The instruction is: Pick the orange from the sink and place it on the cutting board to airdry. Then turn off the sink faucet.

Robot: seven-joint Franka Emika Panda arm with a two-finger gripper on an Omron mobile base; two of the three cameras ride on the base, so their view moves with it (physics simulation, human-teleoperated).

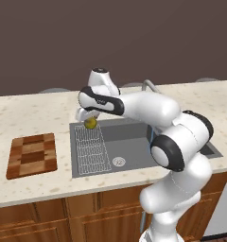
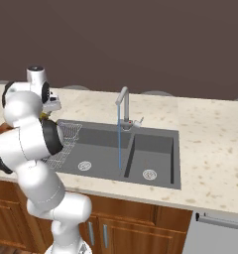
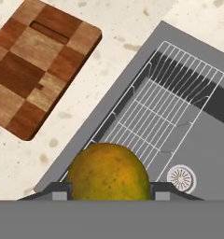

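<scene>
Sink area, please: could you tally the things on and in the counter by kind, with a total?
Oranges: 1, the orange between the fingertips of the gripper
Cutting boards: 1, the cutting board
Faucets: 1, the sink faucet, water running
Wire drainers: 1, the wire drainer
Round drains: 2, left drain, right drain
Total: 6

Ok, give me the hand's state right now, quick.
Hand: closed on the small round yellow-green orange, carried above the dark grey sink's wire drainer.
</scene>
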